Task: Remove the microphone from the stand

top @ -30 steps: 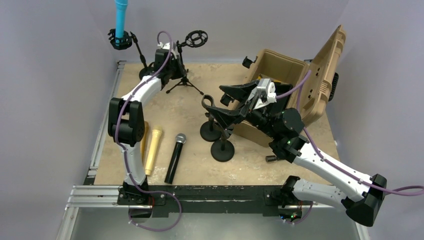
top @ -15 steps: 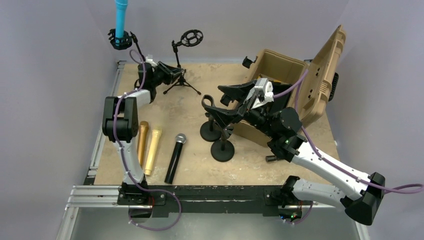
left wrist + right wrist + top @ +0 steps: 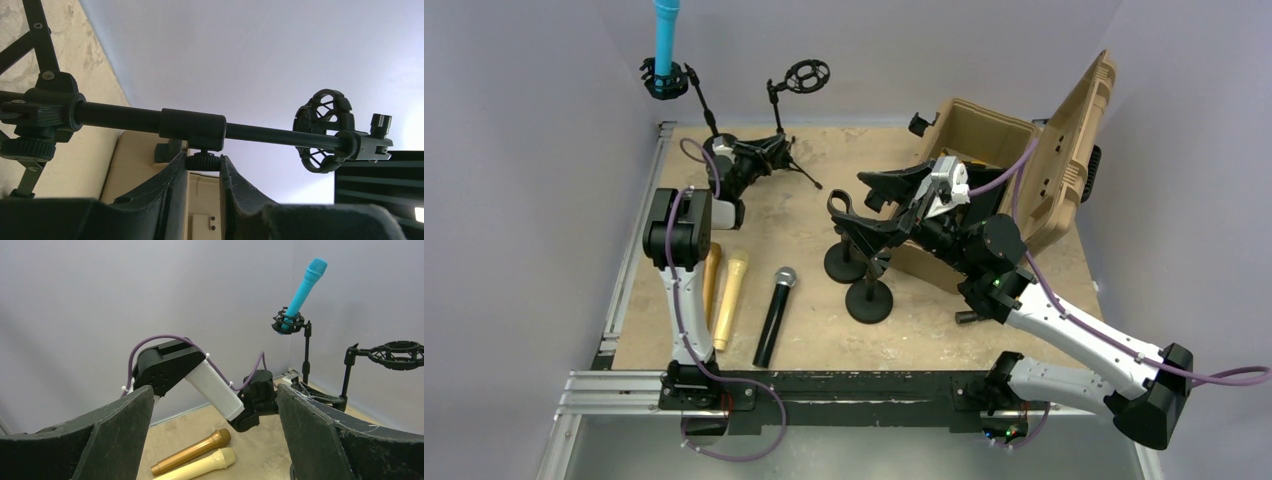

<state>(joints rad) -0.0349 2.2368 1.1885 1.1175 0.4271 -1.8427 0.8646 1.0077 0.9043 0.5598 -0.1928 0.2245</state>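
The blue microphone [image 3: 665, 35] stands upright in a black shock mount on a stand at the far left corner; it also shows in the right wrist view [image 3: 302, 287]. My left gripper [image 3: 769, 152] is low beside the second, empty tripod stand [image 3: 805, 76]. In the left wrist view the left gripper [image 3: 203, 159] is shut on a small knob [image 3: 203, 162] under that stand's pole, with the empty mount [image 3: 325, 131] beyond. My right gripper [image 3: 849, 195] is open wide and empty above the table's middle, far from the blue microphone; it also shows in the right wrist view [image 3: 212, 440].
Copper [image 3: 710, 280], cream [image 3: 730, 298] and black [image 3: 775, 315] microphones lie near the left arm. Two round-base stands [image 3: 869, 300] sit under the right gripper. An open tan case [image 3: 1014, 160] stands at the back right.
My left arm has folded down and back, and its gripper has turned beside the empty tripod stand. The stand's mount shifted slightly left. The right arm has barely moved.
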